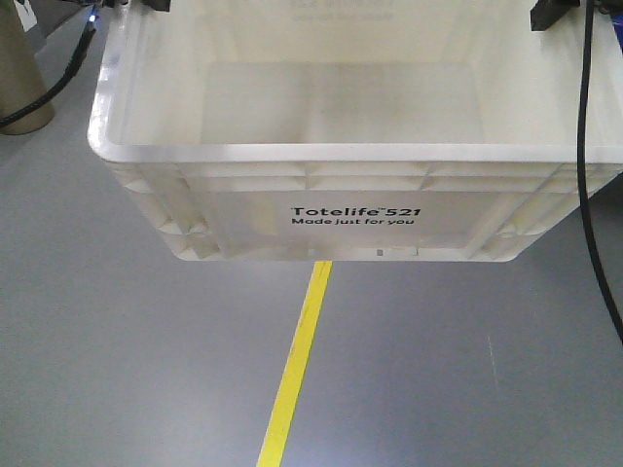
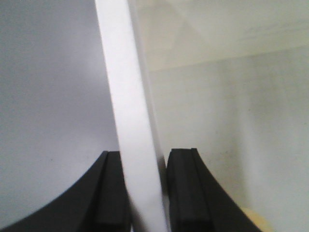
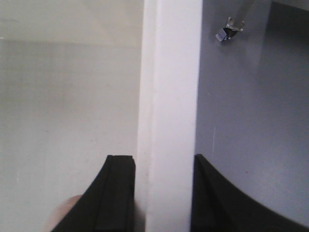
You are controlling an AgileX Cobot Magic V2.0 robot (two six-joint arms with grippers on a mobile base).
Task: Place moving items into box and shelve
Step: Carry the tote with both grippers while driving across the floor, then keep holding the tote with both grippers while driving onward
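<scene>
Both arms are on the box [image 1: 341, 153] right now, one at each end. The left gripper [image 2: 145, 193] is clamped on the white ribbed rim, black pads pressed to either side of it. The right gripper [image 3: 164, 193] does the same at the opposite end, jaws closed onto the rim, with the inside of the box on one side of it and grey floor on the other.

From the front view, the box fills the upper part of the picture, its printed "Totelife 521" wall facing the camera. The grey floor [image 1: 146, 370] spreads out below that wall, and a yellow line [image 1: 297, 370] runs out from under the middle of the box. The underside looks clear of the floor, so I judge the box is lifted and carried between the two arms, not resting. A black cable [image 1: 596, 195] hangs down past its right-hand end. In the right wrist view a small castor wheel [image 3: 224, 34] sits on the floor beyond the box.

How far along? The part of the inside that shows looks bare and pale. Each wrist view catches a blurred pale shape low inside the box; I cannot tell what either is. So whether the packing is finished is unclear. The two-handed grip suggests the shelving stage is under way, but no shelf shows anywhere around the box, so that placement is not yet done.
</scene>
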